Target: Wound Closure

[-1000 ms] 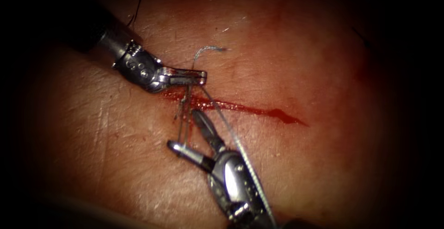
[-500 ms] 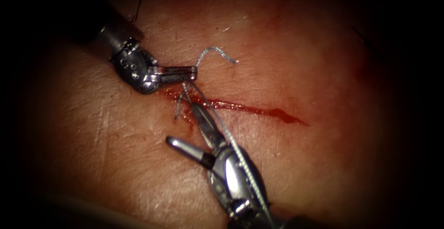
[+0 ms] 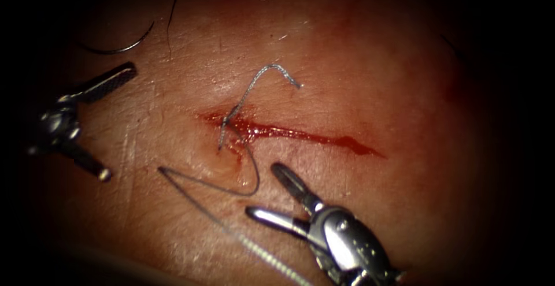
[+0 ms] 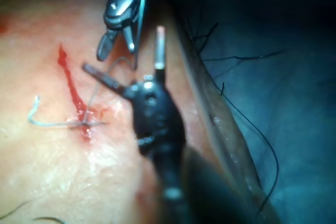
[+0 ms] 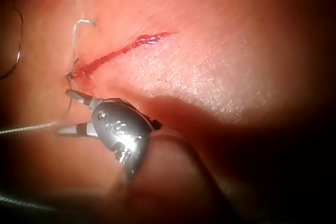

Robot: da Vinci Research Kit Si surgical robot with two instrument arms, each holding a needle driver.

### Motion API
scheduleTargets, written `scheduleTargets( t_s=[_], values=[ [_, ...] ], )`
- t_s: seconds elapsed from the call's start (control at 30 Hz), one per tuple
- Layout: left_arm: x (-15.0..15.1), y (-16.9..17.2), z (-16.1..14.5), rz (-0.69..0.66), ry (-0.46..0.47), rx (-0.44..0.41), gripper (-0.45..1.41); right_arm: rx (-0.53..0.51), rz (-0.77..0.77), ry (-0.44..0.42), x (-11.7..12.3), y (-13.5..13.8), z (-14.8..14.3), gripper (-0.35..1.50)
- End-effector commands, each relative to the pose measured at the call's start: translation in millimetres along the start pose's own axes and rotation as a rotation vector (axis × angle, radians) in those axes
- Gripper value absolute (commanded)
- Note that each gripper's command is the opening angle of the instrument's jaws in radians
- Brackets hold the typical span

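My left gripper is wide open and holds nothing (well left of the cut); my right gripper gapes empty below it. Slack thread loops from the knot across the tissue.

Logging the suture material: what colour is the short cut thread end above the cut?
Pale grey-white, a braided cut thread end curling upward; clearest in the endoscope view.
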Motion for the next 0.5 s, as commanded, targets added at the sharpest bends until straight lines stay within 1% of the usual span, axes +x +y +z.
scheduleTargets(
  t_s=[0.03, 0.07, 0.2, 0.23, 0.33, 0.37, 0.43, 0.5],
  values=[
    [-0.1, 1.4, -0.1, 0.015, -0.021, 0.012, 1.14, 0.002, 0.006, -0.002, -0.9, -1.0, 0.7, 1.2],
    [1.6, 3.5, -0.1, 0.053, -0.051, 0.042, 1.16, 0.001, 0.005, -0.011, -0.9, -1.1, 0.9, 1.2],
    [3.7, 6.9, -0.1, 0.111, -0.096, 0.088, 1.16, 0.008, 0.005, -0.028, -0.8, -1.6, 0.8, 1.23],
    [4.2, 8.2, 0.0, 0.147, -0.139, 0.114, 1.16, 0.009, 0.005, -0.034, -0.7, -1.9, 0.7, 1.23],
    [4.2, 10.2, 0.6, 0.204, -0.211, 0.129, 1.12, 0.014, -0.013, -0.05, -0.5, -2.3, 0.5, 1.23],
    [3.7, 12.2, 1.8, 0.242, -0.279, 0.172, 1.12, 0.013, -0.02, -0.053, -0.6, -2.3, 0.6, 1.23],
    [3.3, 13.0, 2.8, 0.275, -0.329, 0.2, 1.11, 0.011, -0.021, -0.053, -0.7, -2.2, 0.7, 1.23],
    [2.8, 13.5, 4.2, 0.322, -0.407, 0.225, 1.06, 0.01, -0.021, -0.056, -0.8, -2.1, 0.8, 1.23]
  ],
)
